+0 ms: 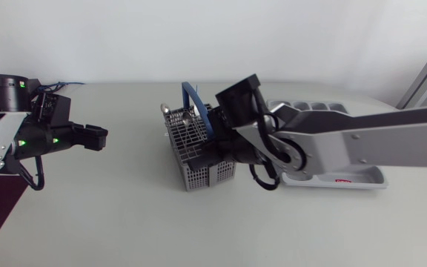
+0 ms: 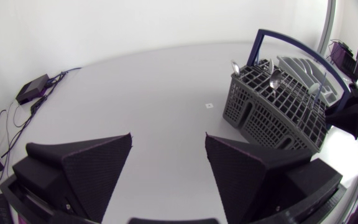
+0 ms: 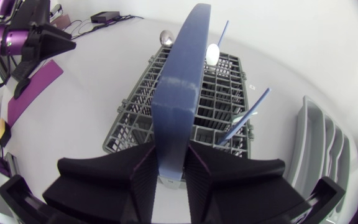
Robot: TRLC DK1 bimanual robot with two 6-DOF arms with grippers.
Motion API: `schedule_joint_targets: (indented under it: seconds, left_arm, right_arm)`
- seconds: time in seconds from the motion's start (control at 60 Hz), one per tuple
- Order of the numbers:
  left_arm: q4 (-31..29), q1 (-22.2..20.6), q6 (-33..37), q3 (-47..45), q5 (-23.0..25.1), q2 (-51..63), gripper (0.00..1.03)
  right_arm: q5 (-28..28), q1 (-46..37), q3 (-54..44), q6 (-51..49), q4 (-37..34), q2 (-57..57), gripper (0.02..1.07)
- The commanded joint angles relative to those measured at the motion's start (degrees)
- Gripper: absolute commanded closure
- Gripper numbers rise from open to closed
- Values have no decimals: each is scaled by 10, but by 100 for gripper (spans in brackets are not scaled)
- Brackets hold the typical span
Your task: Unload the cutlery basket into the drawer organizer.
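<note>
- Cutlery basket (image 1: 196, 152) stands mid-table, just beside the drawer organizer (image 1: 369, 179), with spoons (image 2: 275, 77) and thin blue-handled pieces (image 3: 248, 116) upright in its cells. None looks unloaded yet.
- Its blue handle (image 3: 179, 93) is pinched between the two fingers of the right gripper (image 3: 171, 163). The grip is low on one end of the hoop, so I judge that any lift would hang the basket off-centre. It could tilt and shed cutlery over the table (image 1: 124, 219).
- The handle may pivot, and the smooth plastic could slide through the pads; either would drop the basket.
- A blue-handled piece leans outward over the rim, so it is the likeliest to fall out on a jolt.
- Dragging towards the organizer risks knocking or shoving it, since the two are so close.
- The left gripper (image 2: 168, 135) is spread wide, empty and well apart from the basket. Reaching in past the right arm could mean a collision over the basket.
</note>
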Motion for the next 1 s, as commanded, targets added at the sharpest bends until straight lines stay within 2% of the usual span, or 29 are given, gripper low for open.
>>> schedule_joint_targets:
  seconds: [0.0, 0.017, 0.05, 0.083, 0.117, 0.133, 0.15, 0.317, 0.4, 0.6, 0.683, 0.767, 0.867, 0.983]
  left_arm:
    - [-3, -13, 11, -16, 5, -9, 10]
    - [-3, -14, 11, -15, 5, -9, 10]
    - [-1, -19, 12, -13, 6, -3, 10]
    - [4, -23, 15, -9, 7, 3, 10]
    - [12, -26, 22, -5, 11, 12, 10]
    - [14, -26, 25, -4, 13, 14, 10]
    - [20, -26, 36, 2, 23, 27, 10]
    - [-4, -22, 47, 65, 44, 98, 10]
    - [-8, -22, 49, 98, 52, 135, 10]
    - [-4, -25, 45, 187, 135, 234, 11]
    - [-3, -30, 40, 222, 153, 277, 14]
    - [-3, -38, 34, 257, 174, 318, 20]
    - [6, -44, 18, 299, 197, 360, 34]
    - [21, -49, -10, 350, 223, 411, 57]
  right_arm:
    - [-4, 6, -45, -29, 8, -36, 82]
    - [-9, 6, -45, -31, 6, -39, 79]
    - [-24, 6, -47, -37, 3, -43, 65]
    - [-32, 6, -49, -36, -1, -52, 38]
    - [-32, 7, -53, -31, -5, -63, 19]
    - [-32, 9, -57, -27, -5, -72, 13]
    - [-32, 13, -60, -26, -5, -83, 12]
    - [-53, 19, -108, -29, -10, -198, 12]
    - [-53, 17, -115, -47, -61, -234, 12]
    - [-52, 3, -152, -116, -143, -281, 13]
    - [-53, -16, -176, -141, -136, -286, 14]
    - [-82, -30, -202, -160, -120, -280, 24]
    - [-124, -50, -225, -169, -100, -280, 38]
    - [-141, -70, -234, -176, -79, -271, 64]
